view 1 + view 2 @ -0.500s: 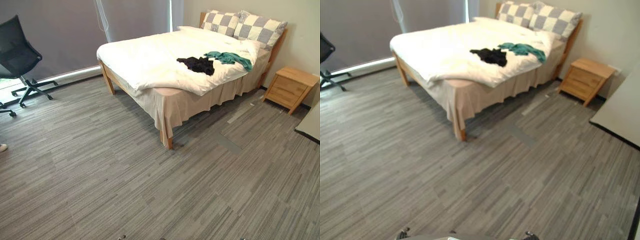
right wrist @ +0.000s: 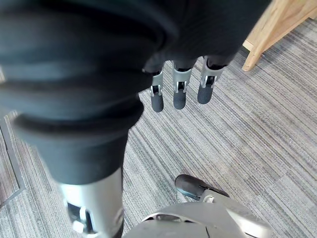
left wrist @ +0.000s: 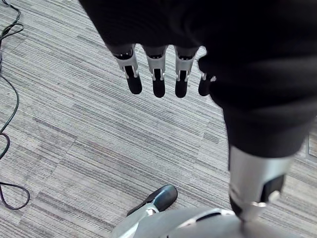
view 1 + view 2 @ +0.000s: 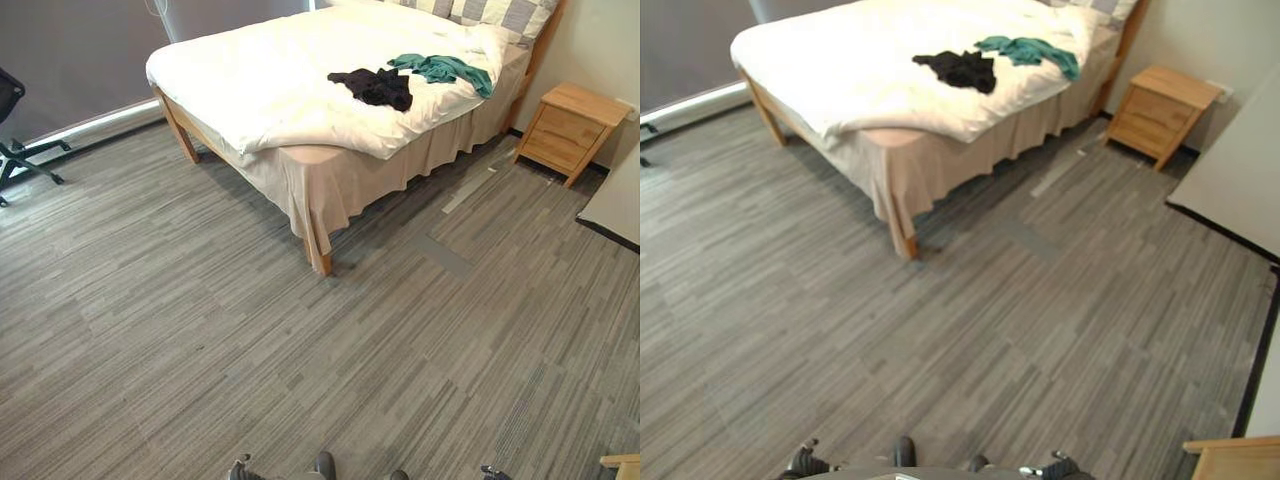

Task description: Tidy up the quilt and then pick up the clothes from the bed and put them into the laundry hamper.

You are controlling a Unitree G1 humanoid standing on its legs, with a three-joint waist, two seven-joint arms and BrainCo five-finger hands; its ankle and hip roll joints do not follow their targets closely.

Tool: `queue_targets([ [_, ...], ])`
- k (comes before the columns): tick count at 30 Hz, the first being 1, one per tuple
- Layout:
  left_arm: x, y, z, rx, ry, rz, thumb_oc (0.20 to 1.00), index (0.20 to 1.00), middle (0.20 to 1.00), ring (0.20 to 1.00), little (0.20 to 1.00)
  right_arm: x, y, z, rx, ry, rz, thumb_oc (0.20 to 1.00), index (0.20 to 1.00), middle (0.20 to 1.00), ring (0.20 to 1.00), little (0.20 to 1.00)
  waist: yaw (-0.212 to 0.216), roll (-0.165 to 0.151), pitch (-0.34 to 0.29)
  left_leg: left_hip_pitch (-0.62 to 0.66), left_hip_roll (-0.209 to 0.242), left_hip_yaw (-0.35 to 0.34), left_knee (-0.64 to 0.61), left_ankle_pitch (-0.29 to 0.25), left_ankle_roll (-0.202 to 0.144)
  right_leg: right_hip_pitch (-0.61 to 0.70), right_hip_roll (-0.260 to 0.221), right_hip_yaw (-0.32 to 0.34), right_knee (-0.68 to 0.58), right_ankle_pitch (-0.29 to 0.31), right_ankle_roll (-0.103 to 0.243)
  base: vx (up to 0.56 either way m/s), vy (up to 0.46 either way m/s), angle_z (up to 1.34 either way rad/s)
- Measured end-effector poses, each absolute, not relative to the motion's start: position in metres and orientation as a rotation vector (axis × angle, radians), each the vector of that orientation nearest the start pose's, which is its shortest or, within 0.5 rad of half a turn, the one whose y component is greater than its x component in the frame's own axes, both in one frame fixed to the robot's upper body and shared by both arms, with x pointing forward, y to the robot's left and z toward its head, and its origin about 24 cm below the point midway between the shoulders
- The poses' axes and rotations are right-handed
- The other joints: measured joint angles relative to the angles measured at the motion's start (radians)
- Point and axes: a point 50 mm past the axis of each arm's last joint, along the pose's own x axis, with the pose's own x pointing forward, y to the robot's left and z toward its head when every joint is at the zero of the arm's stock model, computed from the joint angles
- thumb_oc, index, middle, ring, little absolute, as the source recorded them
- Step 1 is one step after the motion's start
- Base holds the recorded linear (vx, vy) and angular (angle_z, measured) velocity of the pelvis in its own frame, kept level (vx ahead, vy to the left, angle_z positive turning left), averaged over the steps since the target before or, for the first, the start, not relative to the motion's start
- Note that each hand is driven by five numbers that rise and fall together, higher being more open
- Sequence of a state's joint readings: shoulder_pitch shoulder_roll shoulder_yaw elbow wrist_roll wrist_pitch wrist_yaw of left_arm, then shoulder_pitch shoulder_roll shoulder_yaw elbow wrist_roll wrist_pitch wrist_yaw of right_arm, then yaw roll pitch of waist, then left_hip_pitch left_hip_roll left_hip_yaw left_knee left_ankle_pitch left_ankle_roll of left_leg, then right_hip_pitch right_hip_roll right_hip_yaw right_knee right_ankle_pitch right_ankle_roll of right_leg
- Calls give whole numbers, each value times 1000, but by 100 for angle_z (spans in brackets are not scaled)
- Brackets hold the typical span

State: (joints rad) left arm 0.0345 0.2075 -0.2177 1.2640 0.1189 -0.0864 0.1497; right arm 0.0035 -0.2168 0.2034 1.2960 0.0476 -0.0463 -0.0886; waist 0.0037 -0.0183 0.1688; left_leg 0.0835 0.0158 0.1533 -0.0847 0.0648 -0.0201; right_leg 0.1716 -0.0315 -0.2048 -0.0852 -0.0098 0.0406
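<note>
A bed [image 4: 320, 180] with a beige skirt stands across the room on the grey floor. Its white quilt [image 4: 265, 80] lies spread out, with its near corner rumpled over the bed's edge. On the quilt's right side a black garment [image 4: 372, 86] lies bunched, and a teal garment [image 4: 440, 68] lies just beyond it toward the checked pillows [image 4: 500, 10]. My left hand [image 3: 158, 74] hangs over the floor with straight fingers, holding nothing. My right hand [image 2: 179, 91] hangs the same way, open and empty, close to a wooden leg [image 2: 270, 29].
A wooden nightstand [image 4: 572, 120] stands right of the bed by the wall. A pale flat panel [image 4: 615, 200] lies at the right edge. A black office chair [image 4: 15, 140] is at far left. A piece of wooden furniture [image 4: 1230, 458] shows at the lower right.
The whole picture has shifted: the camera has moved nearer and looks further down, so the bed sits higher in view. The garments and the quilt lie as before.
</note>
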Motion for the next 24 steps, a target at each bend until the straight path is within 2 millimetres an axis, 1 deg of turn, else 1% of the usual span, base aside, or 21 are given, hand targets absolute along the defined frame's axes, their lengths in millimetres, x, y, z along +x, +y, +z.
queue_targets([
  [2, 81, 223, -164, 484, 1176, -9, 1000, 1000, 1000, 1000, 1000, 78, -227, -166, -331, 1247, -68, 1000, 1000, 1000, 1000, 1000, 1, -10, 4, -21, -1, -2, -1, -4, 6, -27, 0, -3, 23, 5, -4, -2, 40, -1],
  [3, 85, 222, -164, 479, 1171, -11, 1000, 1000, 1000, 1000, 1000, 80, -229, -165, -331, 1241, -74, 1000, 1000, 1000, 1000, 1000, 2, -3, 6, -31, 5, -2, -3, -6, 13, -60, 2, -8, 63, 4, -3, 33, 95, -23],
  [4, 92, 221, -163, 475, 1159, -18, 1000, 1000, 1000, 1000, 1000, 90, -233, -162, -334, 1216, -90, 1000, 1000, 1000, 1000, 1000, 7, 25, 19, -47, 27, 7, -2, -9, 26, -158, 1, -33, 225, -15, 30, 102, 113, -47],
  [5, 99, 218, -162, 479, 1148, -32, 1000, 1000, 1000, 1000, 1000, 106, -240, -157, -315, 1165, -133, 1000, 1000, 1000, 1000, 1000, -1, 52, 53, -42, 56, 19, 1, -9, 38, -310, -23, -55, 510, -21, 70, 255, 76, -45],
  [6, 99, 220, -162, 485, 1150, -31, 1000, 1000, 1000, 1000, 1000, 114, -242, -153, -310, 1138, -147, 1000, 1000, 1000, 1000, 1000, -3, 54, 62, -40, 55, 26, -1, -9, 41, -379, -60, -80, 653, -24, 126, 294, -9, -21],
  [7, 103, 226, -160, 504, 1147, -18, 1000, 1000, 1000, 1000, 1000, 112, -245, -153, -293, 1141, -162, 1000, 1000, 1000, 1000, 1000, -13, 42, 65, -21, 38, 25, -2, -30, 46, -434, -114, -90, 716, -47, 158, 362, -79, 4],
  [8, 107, 229, -158, 516, 1137, -10, 1000, 1000, 1000, 1000, 1000, 112, -246, -153, -277, 1141, -174, 1000, 1000, 1000, 1000, 1000, -14, 28, 70, -6, 27, 24, -3, -31, 46, -444, -145, -103, 709, -50, 152, 220, -69, 14],
  [9, 108, 232, -157, 531, 1131, 2, 1000, 1000, 1000, 1000, 1000, 107, -245, -155, -267, 1158, -183, 1000, 1000, 1000, 1000, 1000, -15, 15, 67, 6, 16, 22, -3, -34, 48, -443, -176, -116, 621, -52, 148, 436, -189, 19],
  [10, 111, 232, -156, 536, 1121, 9, 1000, 1000, 1000, 1000, 1000, 105, -246, -155, -266, 1163, -189, 1000, 1000, 1000, 1000, 1000, -9, 12, 69, 8, 5, 20, -3, -39, 57, -431, -185, -121, 502, -51, 150, 460, -202, 20],
  [11, 116, 232, -155, 541, 1107, 6, 1000, 1000, 1000, 1000, 1000, 98, -246, -157, -263, 1180, -194, 1000, 1000, 1000, 1000, 1000, -12, 10, 68, 19, -1, 14, -3, -48, 46, -440, -203, -112, 440, -49, 150, 462, -199, 24],
  [13, 115, 231, -156, 541, 1115, 0, 1000, 1000, 1000, 1000, 1000, 95, -247, -158, -265, 1193, -194, 1000, 1000, 1000, 1000, 1000, -27, 9, 68, 20, -17, -4, -3, -54, 43, -387, -215, -90, 156, -41, 153, 498, -119, 27],
  [14, 114, 230, -156, 536, 1115, 0, 1000, 1000, 1000, 1000, 1000, 92, -247, -159, -265, 1207, -196, 1000, 1000, 1000, 1000, 1000, -32, 10, 70, 25, -22, -9, -3, -59, 44, -376, -223, -87, 76, -39, 150, 616, -142, 25],
  [16, 104, 226, -160, 543, 1141, -26, 1000, 1000, 1000, 1000, 1000, 75, -251, -161, -244, 1253, -231, 1000, 1000, 1000, 1000, 1000, -53, 20, 59, 43, -20, -31, -3, -84, 26, -379, -248, -36, 42, -15, 131, 493, -158, 23],
  [17, 88, 228, -164, 545, 1190, -32, 1000, 1000, 1000, 1000, 1000, 61, -249, -164, -237, 1304, -230, 1000, 1000, 1000, 1000, 1000, -62, 31, 57, 96, 14, -25, -4, -118, -11, -374, -227, -38, 115, -6, 130, 598, -259, 8],
  [18, 69, 229, -167, 538, 1244, -31, 1000, 1000, 1000, 1000, 1000, 48, -247, -166, -238, 1341, -213, 1000, 1000, 1000, 1000, 1000, -78, 44, 32, 126, 59, -28, -4, -147, -35, -351, -191, -42, 129, 60, 110, 528, -281, -5],
  [19, 58, 227, -169, 527, 1269, -36, 1000, 1000, 1000, 1000, 1000, 43, -249, -167, -247, 1364, -205, 1000, 1000, 1000, 1000, 1000, -90, 68, 22, 149, 107, -28, 2, -164, -53, -344, -146, -59, 170, 53, 101, 811, -585, 11],
  [20, 46, 229, -170, 525, 1301, -36, 1000, 1000, 1000, 1000, 1000, 26, -243, -170, -241, 1408, -176, 1000, 1000, 1000, 1000, 1000, -99, 66, -12, 141, 177, -31, 140, -174, -111, -292, -79, -67, 160, 93, 55, 578, -469, 2],
  [21, 40, 229, -171, 520, 1315, -38, 1000, 1000, 1000, 1000, 1000, 27, -242, -170, -244, 1408, -167, 1000, 1000, 1000, 1000, 1000, -82, 57, -18, 114, 196, -35, 231, -165, -124, -265, -56, -72, 141, 86, 45, 764, -580, -10],
  [22, 60, 239, -165, 522, 1249, 30, 1000, 1000, 1000, 1000, 1000, 28, -240, -170, -245, 1408, -151, 1000, 1000, 1000, 1000, 1000, -62, 8, -15, -97, 212, -105, 662, -88, -110, -223, -47, -100, 114, 80, -34, 307, -200, -42],
  [23, 66, 246, -163, 525, 1235, 50, 1000, 1000, 1000, 1000, 1000, 39, -242, -169, -256, 1382, -147, 1000, 1000, 1000, 1000, 1000, -17, -21, -4, -192, 212, -149, 822, -5, -119, -188, -39, -81, 94, 86, -76, 653, -264, -51],
  [24, 69, 246, -162, 519, 1224, 59, 1000, 1000, 1000, 1000, 1000, 46, -248, -167, -274, 1373, -153, 1000, 1000, 1000, 1000, 1000, 0, -20, -3, -264, 211, -186, 961, 29, -115, -159, -19, -64, 74, 78, -91, 337, -66, -69],
])
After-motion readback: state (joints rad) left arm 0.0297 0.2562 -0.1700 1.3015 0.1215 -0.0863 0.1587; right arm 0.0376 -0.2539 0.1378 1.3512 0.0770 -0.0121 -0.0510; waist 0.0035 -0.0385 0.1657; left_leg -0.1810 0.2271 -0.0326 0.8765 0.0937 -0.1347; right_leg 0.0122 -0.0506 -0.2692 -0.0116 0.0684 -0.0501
